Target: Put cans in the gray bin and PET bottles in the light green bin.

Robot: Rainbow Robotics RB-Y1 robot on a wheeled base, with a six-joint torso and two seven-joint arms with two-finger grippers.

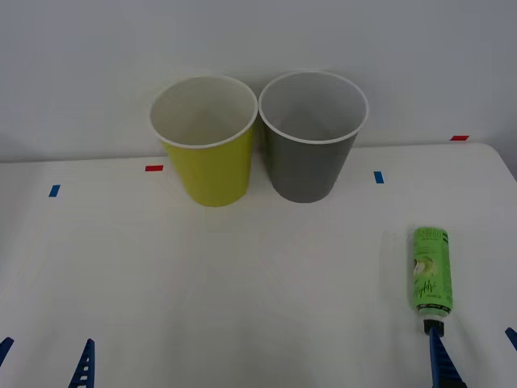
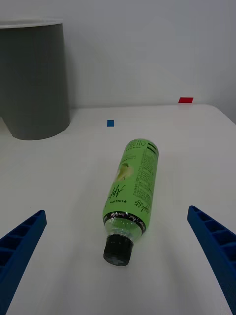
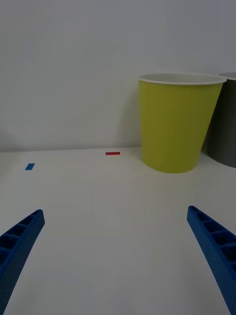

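Blue ribbed fingers stood at the near edge of the white table (image 1: 242,291): the right gripper (image 1: 477,360) at about 5 o'clock in the front view, the left gripper (image 1: 44,360) at about 7 o'clock, both well above the surface. The right gripper's jaws were spread wide apart and held nothing; in the right wrist view its fingers (image 2: 216,251) flanked the PET bottle (image 1: 431,271) without touching it. The left gripper was likewise released, fingers (image 3: 214,251) parted over bare tabletop, well apart from the bottle. The bottle lay on its side just beyond the right gripper, at about 4 o'clock on the table, dark cap pointing back toward the robot and base pointing away; bright green label with dark print faced up, clear plastic showing at the neck. Farther out, a small blue tape mark (image 1: 379,177) sat between the bottle and the bins, another blue mark (image 1: 54,191) lay at 9 o'clock, and a red mark (image 1: 153,168) was just left of the bins. At 12 o'clock, against the pale wall, the two bins stood upright side by side, rims almost touching: the light green bin (image 1: 208,174) on the left, the gray bin (image 1: 305,166) on the right. Both looked empty inside from above. A second red mark (image 1: 459,138) lay at the far right edge, about 2 o'clock.
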